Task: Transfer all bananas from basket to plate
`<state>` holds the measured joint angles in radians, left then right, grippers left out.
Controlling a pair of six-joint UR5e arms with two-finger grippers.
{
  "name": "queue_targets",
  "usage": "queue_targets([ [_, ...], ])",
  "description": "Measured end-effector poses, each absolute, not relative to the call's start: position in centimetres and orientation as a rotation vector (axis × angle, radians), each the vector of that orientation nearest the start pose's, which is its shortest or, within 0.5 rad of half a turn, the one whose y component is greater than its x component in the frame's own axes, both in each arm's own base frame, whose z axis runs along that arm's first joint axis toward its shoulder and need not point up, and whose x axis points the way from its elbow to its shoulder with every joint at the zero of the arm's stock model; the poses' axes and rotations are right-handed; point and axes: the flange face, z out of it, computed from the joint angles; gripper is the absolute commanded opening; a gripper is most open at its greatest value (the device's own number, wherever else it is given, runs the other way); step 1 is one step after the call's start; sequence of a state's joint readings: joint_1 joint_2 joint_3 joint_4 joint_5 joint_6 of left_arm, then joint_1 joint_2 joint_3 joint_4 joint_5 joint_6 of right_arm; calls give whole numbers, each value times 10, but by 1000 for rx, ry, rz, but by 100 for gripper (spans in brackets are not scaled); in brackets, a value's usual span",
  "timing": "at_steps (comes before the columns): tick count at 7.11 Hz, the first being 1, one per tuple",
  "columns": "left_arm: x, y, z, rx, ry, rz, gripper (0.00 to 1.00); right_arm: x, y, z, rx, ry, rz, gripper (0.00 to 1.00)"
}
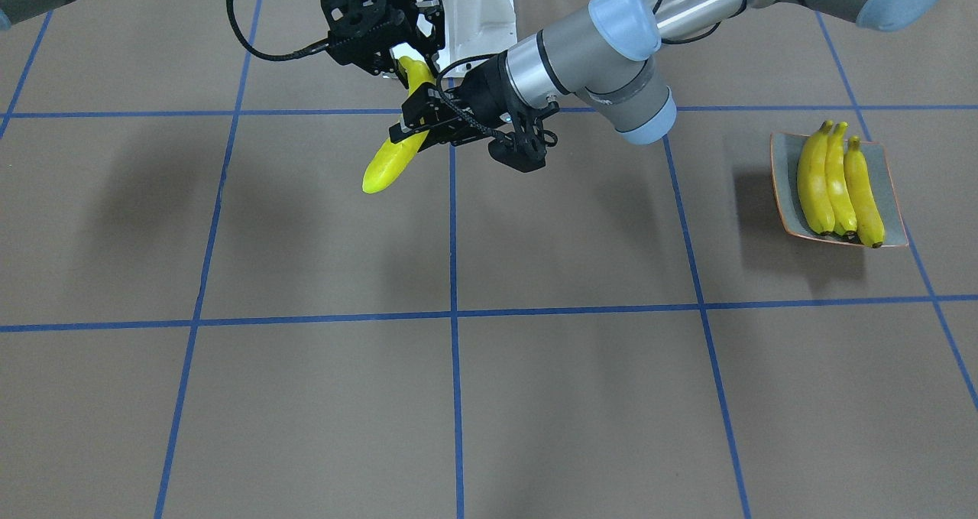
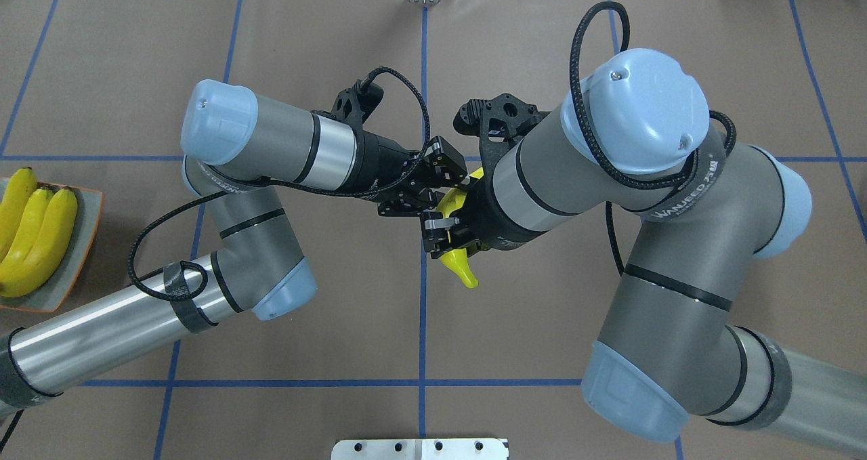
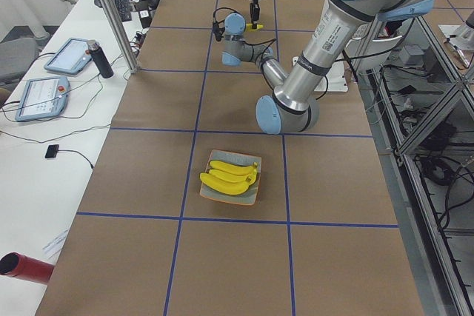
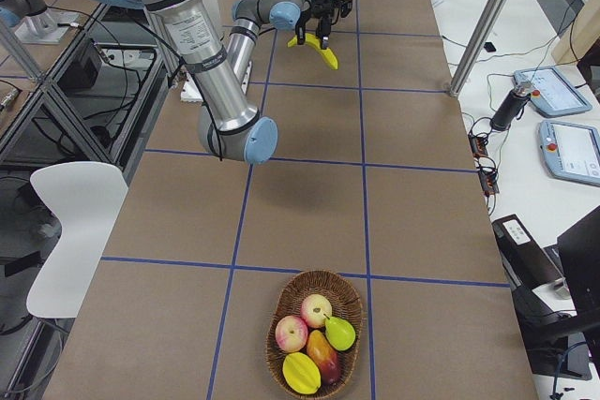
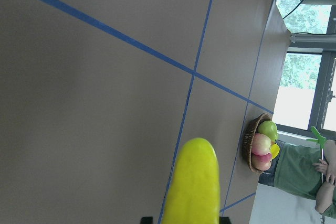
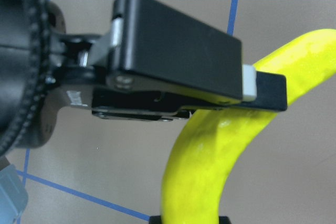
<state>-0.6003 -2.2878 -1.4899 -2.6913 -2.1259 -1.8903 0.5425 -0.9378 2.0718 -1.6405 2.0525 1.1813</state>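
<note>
The right gripper [image 1: 409, 68] pinches one end of a banana [image 1: 386, 169] held aloft. The left gripper [image 1: 419, 121] straddles its middle just beside; whether it grips, I cannot tell. The plate [image 1: 785, 163] lies well away past the left gripper's wrist, bearing three bananas [image 1: 839, 186].

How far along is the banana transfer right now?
Done: three bananas lie on the plate. In hand: the fourth banana is off the table, gripped by right gripper and straddled by left gripper, apparently mid-hand-over. Left: setting it on the plate; the basket shows no banana.
</note>
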Motion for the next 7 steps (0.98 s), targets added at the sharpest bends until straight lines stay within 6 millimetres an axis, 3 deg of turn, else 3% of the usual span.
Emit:
queue_targets([
  [4,498,-440,139,-161,1720,-191,0,-414,-355,101,91,-1151,-114,100],
  [6,489,-450,151,-152,1705,-211,0,-389,-363,106,111,-1156,-85,100],
  [7,471,-466,169,-147,1679,-221,0,-369,-372,113,116,-1154,-59,100],
])
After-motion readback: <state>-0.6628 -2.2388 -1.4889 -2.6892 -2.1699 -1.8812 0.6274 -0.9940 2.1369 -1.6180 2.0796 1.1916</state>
